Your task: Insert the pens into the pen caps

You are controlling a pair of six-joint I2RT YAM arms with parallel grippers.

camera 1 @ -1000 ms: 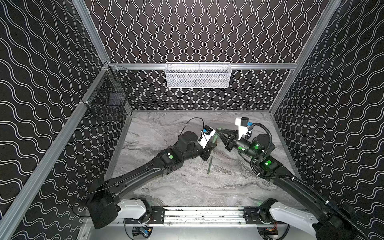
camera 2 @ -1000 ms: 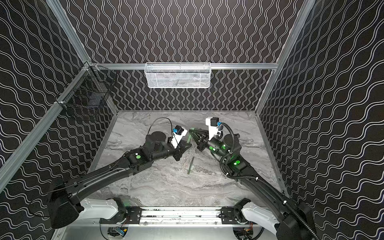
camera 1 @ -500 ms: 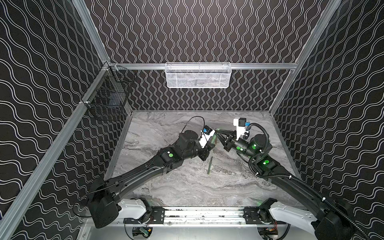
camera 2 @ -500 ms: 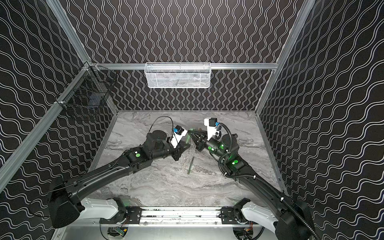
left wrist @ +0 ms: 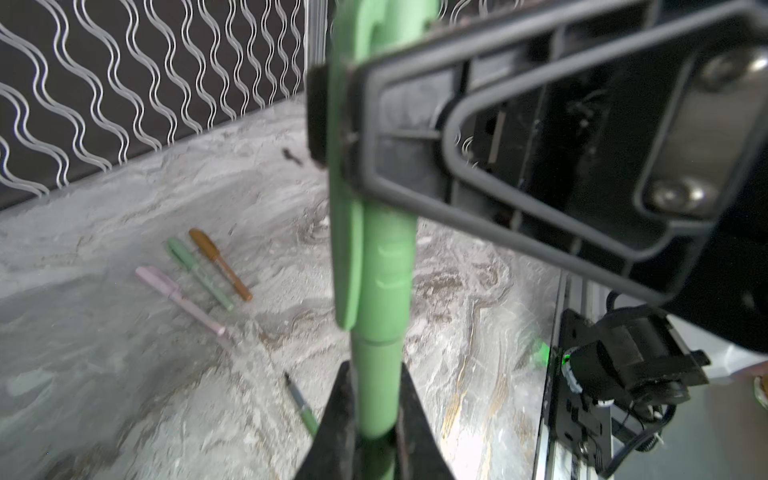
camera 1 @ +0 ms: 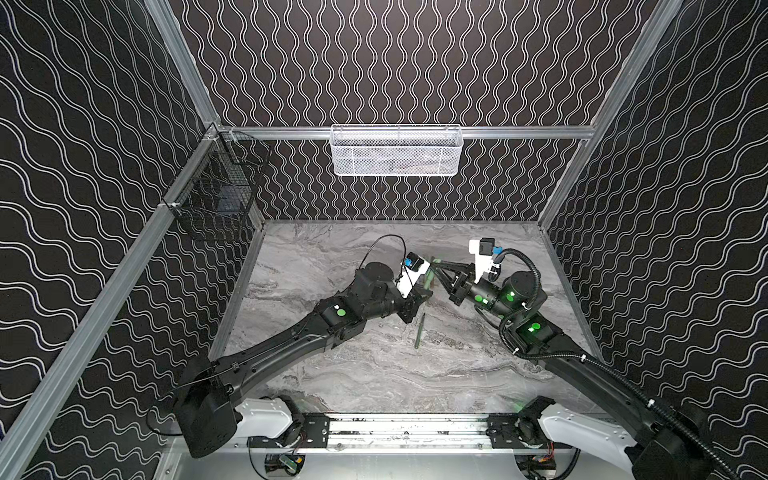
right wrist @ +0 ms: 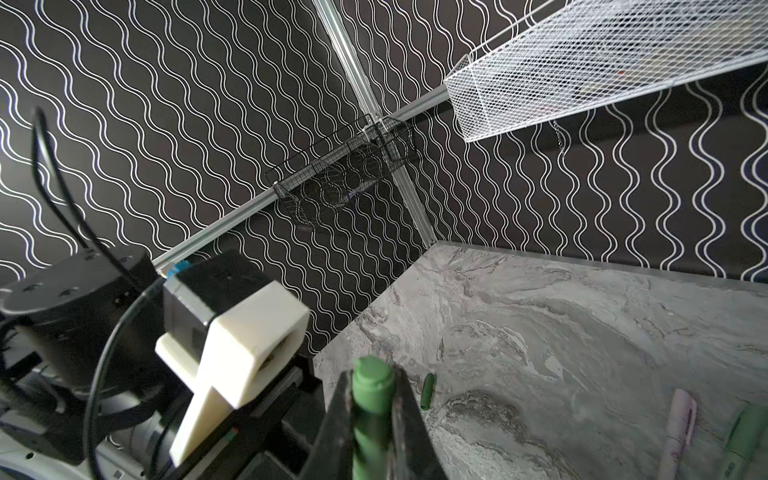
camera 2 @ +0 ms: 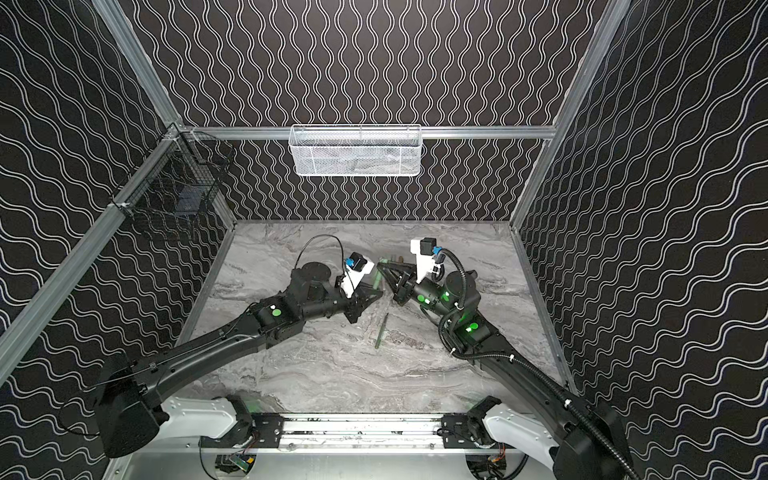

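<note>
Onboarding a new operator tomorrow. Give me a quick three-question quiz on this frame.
1. True or false: the left gripper is open.
2. The uncapped pen lying on the table is: A pink, B dark green, C orange-brown.
3. What does the right gripper clamp?
Key: 1 false, it is shut on the green pen. 2 B. 3 the green cap.

Both black arms [camera 1: 291, 345] carry small green lights [camera 1: 340, 312], white base covers [camera 1: 266, 415], white wrist camera mounts [camera 1: 409, 278], and the right one a ribbed black cable [camera 1: 548, 356].
</note>
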